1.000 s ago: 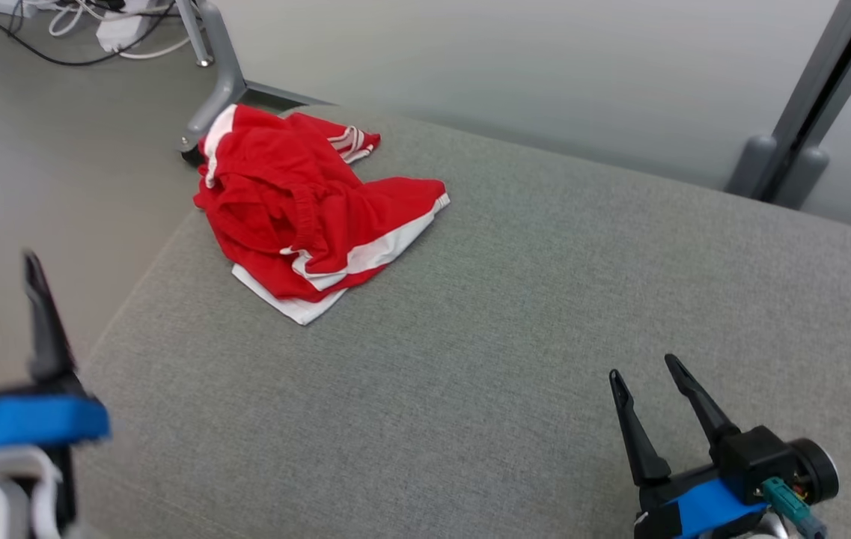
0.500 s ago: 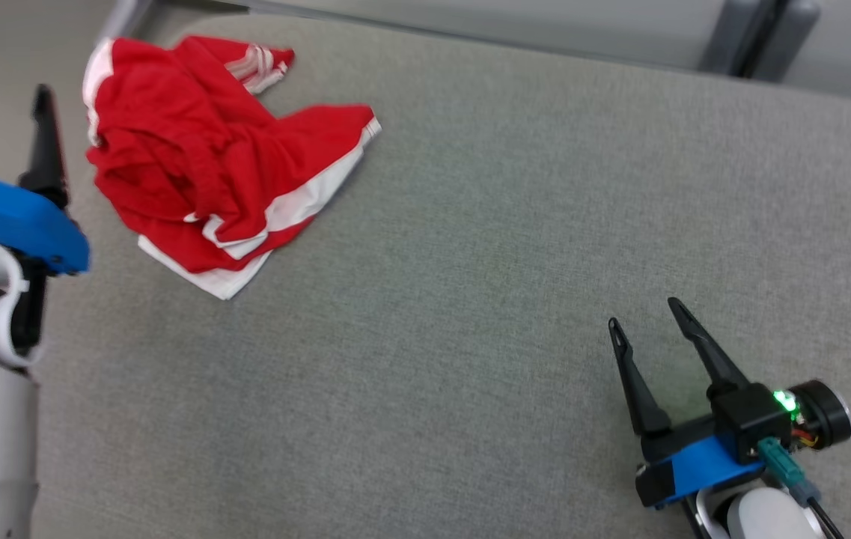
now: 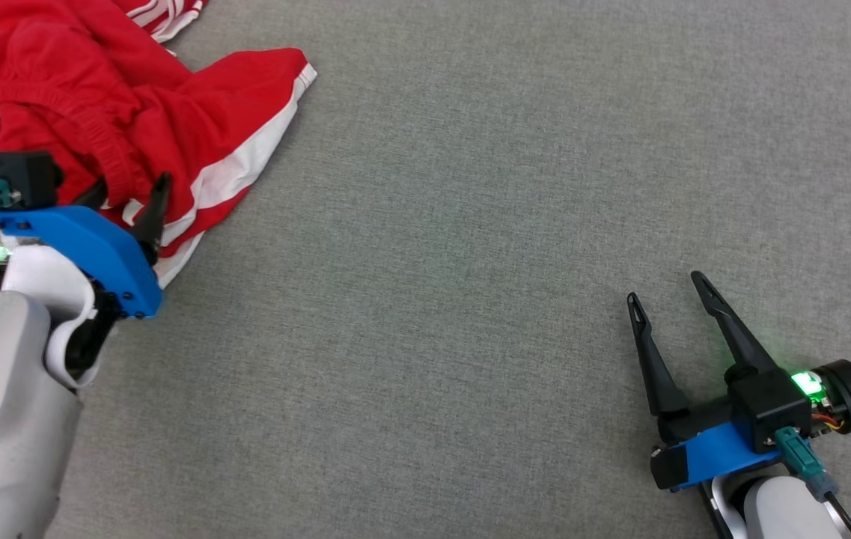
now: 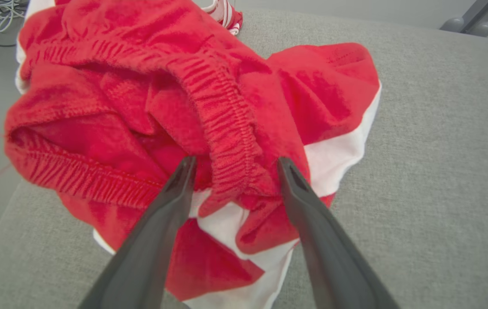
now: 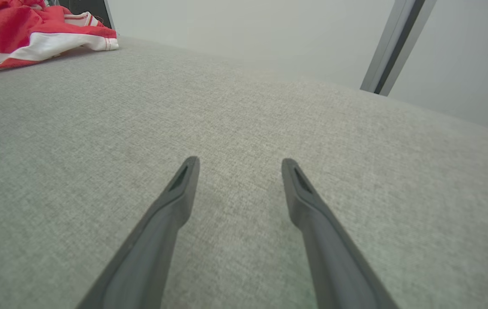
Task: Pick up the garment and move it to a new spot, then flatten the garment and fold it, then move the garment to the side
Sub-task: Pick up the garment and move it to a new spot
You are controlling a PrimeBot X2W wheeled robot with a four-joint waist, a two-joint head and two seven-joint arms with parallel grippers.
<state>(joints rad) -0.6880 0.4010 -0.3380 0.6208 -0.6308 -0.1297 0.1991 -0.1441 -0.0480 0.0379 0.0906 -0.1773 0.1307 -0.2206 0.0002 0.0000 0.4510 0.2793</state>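
Left gripper astride the garment's waistband, not yet clamped.
Left gripper (image 4: 236, 163): fingers spread, a ridge of elastic waistband (image 4: 226, 111) in the gap, running straight ahead from the tips. The rest of the red garment (image 3: 96, 97) lies bunched beyond and to either side, and the surface (image 3: 470, 224) edge falls just to its left. Right gripper (image 3: 665, 287): fingers also apart, holding nothing, well apart from the cloth. The left arm is plainly nearer. Likely next: pinch the waistband.

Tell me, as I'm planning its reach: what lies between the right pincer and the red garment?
Bare grey upholstery, in the head view, from right pincer to garment.
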